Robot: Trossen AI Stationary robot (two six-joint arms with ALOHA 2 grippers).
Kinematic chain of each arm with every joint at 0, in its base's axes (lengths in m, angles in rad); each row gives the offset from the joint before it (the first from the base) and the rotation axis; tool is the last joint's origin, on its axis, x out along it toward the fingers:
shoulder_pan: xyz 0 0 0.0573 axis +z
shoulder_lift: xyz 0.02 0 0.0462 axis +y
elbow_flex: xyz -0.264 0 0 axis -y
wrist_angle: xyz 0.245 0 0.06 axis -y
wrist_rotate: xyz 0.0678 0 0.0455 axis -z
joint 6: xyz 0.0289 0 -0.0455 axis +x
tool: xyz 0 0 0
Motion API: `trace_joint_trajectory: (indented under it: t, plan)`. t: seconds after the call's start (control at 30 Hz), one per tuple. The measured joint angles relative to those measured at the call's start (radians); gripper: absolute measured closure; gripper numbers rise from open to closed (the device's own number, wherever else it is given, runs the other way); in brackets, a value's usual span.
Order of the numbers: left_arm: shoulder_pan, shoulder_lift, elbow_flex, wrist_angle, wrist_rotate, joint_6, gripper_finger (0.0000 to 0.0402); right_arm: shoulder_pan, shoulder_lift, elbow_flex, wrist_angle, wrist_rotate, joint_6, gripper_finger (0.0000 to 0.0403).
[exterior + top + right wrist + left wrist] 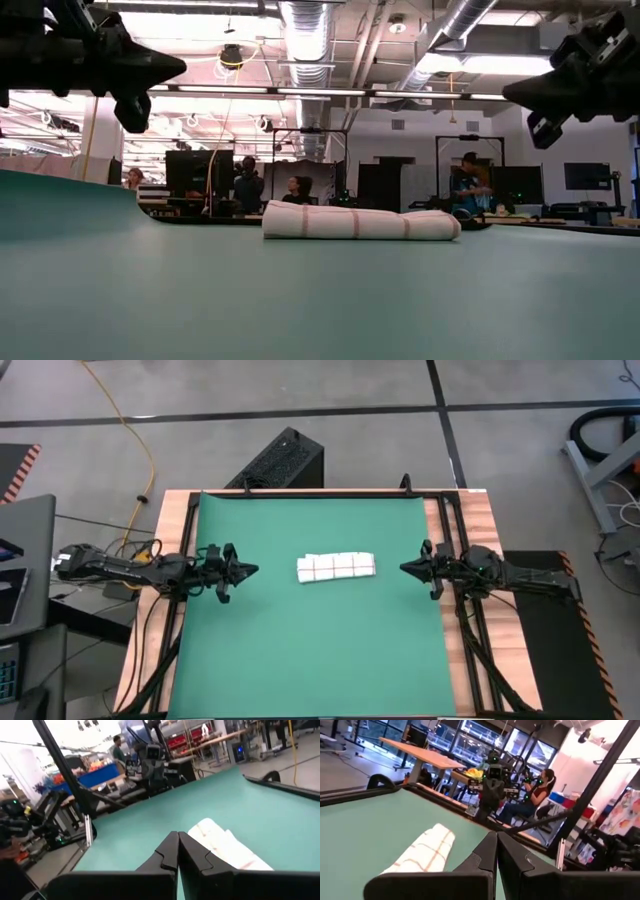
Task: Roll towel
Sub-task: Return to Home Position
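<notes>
The towel [336, 567] lies as a finished roll on the green mat [300, 660], about midway between the mat's left and right edges. Its long axis runs from one of those edges toward the other. In the low view it sits flat on the mat, with the red grid lines showing as bands across it. Nothing touches it.

The left gripper [250, 570] hangs above the mat just inside its left edge, well apart from the towel, with its tips pointing at the roll. Its wrist view shows the two fingers pressed together with nothing between them. The right gripper [405, 568] hangs in the mirrored place just inside the mat's right edge, also clenched and empty.

Treat the towel as light, thin and soft.
- The roll probably holds its shape only through its own weight and the friction between cloth layers.
- The outer flap is likely to unwind if you drag or nudge it.

If you must move the roll, take hold across its body from above, with the fingers spanning the full thickness. Use one gripper near each end. Do not pull on a single end, as the layers could telescope.

The rolling looks complete, so no further hold appears necessary.
</notes>
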Motion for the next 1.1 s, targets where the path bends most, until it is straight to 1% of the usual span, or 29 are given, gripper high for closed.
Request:
trace_joint_trajectory:
  t: [0.07,0.23,0.37,0.5,0.6,0.67,0.73,0.77,0.8,0.87,0.97,1.1]
  plan:
    - [-0.002,-0.002,0.000,0.005,0.003,-0.007,0.0402,-0.001,-0.002,0.000,0.003,0.001,-0.001,0.0374]
    - [-0.002,-0.003,0.000,0.018,0.069,-0.033,0.0401,-0.002,-0.001,0.000,-0.003,0.001,-0.012,0.0374]
    - [-0.002,-0.039,-0.001,0.008,0.099,-0.032,0.0401,-0.002,-0.001,0.000,-0.006,-0.003,-0.012,0.0374]
    - [-0.002,-0.126,-0.001,-0.058,0.166,-0.028,0.0401,-0.002,-0.001,0.000,-0.008,-0.003,-0.011,0.0374]
    - [-0.002,-0.240,-0.001,-0.137,0.309,-0.039,0.0401,-0.002,0.000,0.000,-0.009,-0.005,-0.011,0.0375]
    - [-0.004,-0.330,-0.001,-0.201,0.348,-0.028,0.0401,-0.002,-0.001,0.000,-0.009,-0.005,-0.011,0.0375]
    - [-0.009,-0.414,-0.002,-0.272,0.304,0.008,0.0402,-0.002,-0.001,0.000,-0.010,-0.007,-0.011,0.0375]
    - [-0.011,-0.421,-0.002,-0.290,0.276,0.029,0.0402,-0.002,-0.001,0.000,-0.010,-0.007,-0.011,0.0375]
    - [-0.012,-0.419,0.001,-0.306,0.257,0.049,0.0402,-0.002,0.000,0.000,-0.010,-0.007,-0.011,0.0375]
    - [-0.015,-0.404,0.006,-0.352,0.265,0.076,0.0401,-0.002,0.001,0.000,-0.007,-0.011,-0.011,0.0375]
    - [-0.026,-0.394,0.010,-0.404,0.270,0.058,0.0401,-0.002,0.000,-0.001,-0.004,-0.011,-0.011,0.0375]
    - [-0.035,-0.396,0.011,-0.409,0.253,0.103,0.0401,-0.002,0.001,-0.001,0.000,-0.011,-0.011,0.0375]
